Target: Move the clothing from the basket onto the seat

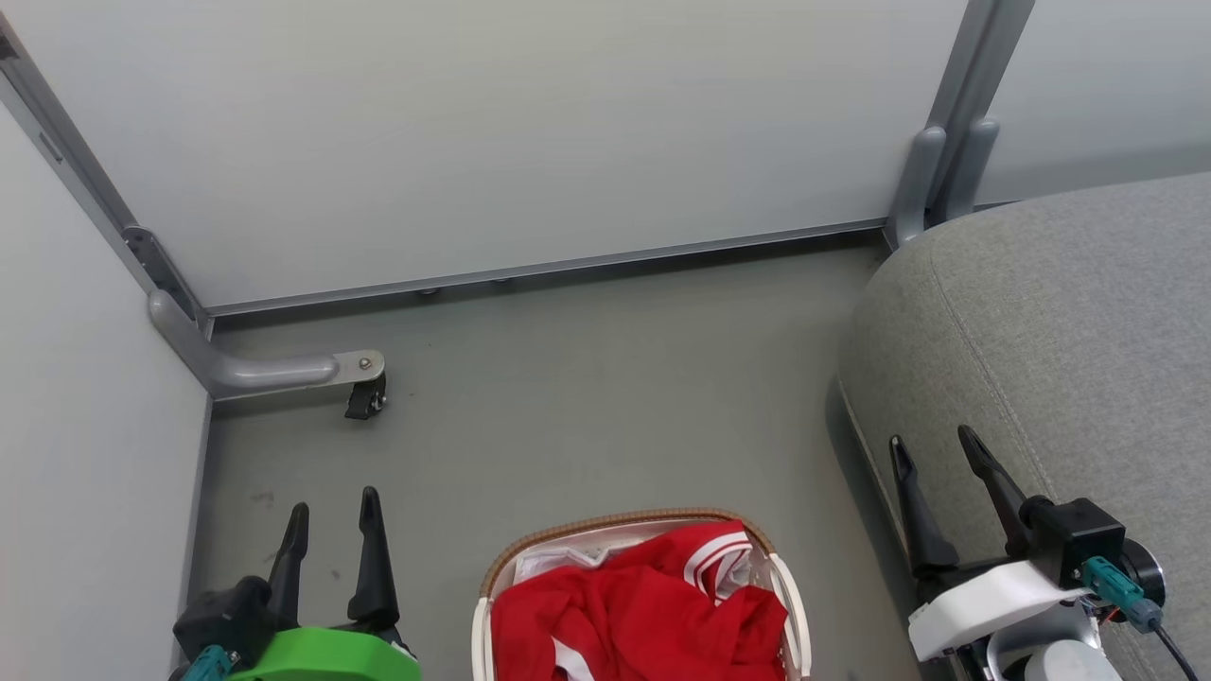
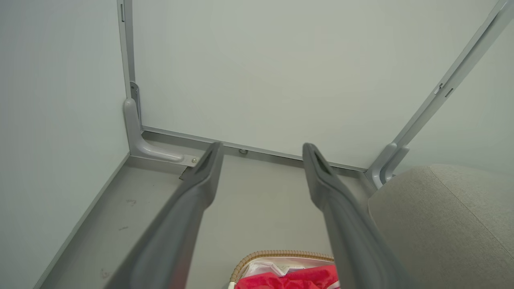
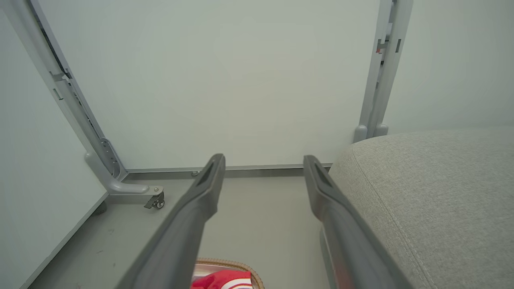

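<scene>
Fingers of left gripper and right gripper stand apart, empty, flanking the clothing heaped in the basket at bottom centre; the seat occupies the right edge, nearest the right gripper

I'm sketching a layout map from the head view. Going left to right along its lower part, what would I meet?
left end effector → basket holding the clothing → right end effector
</scene>
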Controlling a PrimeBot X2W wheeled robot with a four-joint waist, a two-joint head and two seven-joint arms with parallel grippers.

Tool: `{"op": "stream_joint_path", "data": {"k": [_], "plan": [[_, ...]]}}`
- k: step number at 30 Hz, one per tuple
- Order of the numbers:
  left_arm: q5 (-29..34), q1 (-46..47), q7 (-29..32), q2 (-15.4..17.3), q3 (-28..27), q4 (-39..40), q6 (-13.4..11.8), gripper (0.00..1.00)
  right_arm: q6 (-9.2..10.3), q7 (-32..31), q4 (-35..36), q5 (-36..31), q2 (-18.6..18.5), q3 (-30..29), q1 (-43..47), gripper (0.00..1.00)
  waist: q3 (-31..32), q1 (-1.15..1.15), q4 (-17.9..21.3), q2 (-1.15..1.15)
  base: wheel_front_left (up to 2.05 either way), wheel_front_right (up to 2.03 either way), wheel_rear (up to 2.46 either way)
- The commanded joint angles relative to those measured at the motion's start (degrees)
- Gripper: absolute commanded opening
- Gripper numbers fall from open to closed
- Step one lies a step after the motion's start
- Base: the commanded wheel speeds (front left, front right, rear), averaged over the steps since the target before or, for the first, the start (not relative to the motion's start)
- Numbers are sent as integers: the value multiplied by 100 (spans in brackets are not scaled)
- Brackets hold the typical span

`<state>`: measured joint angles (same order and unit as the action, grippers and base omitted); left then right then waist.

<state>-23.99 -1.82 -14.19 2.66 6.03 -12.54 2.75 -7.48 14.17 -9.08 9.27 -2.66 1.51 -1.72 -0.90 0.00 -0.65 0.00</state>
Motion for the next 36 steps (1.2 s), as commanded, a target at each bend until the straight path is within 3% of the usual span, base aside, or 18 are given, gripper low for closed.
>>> {"op": "stream_joint_path", "data": {"k": [1, 8, 36], "plan": [[120, -89, -48, 36, 21, -14, -19, 100, -2, 50, 17, -112, -35, 8, 88, 100, 4, 0, -2, 0, 0, 0, 0], [316, -139, -119, 39, 44, -84, -32, 100, -2, 115, 7, -371, -38, 16, 105, 100, -6, 0, -11, 0, 0, 0, 0], [230, -110, -99, 38, 39, -196, 16, 100, -2, 112, 4, -277, -37, 2, 68, 100, -13, 0, 4, 0, 0, 0, 0]]}}
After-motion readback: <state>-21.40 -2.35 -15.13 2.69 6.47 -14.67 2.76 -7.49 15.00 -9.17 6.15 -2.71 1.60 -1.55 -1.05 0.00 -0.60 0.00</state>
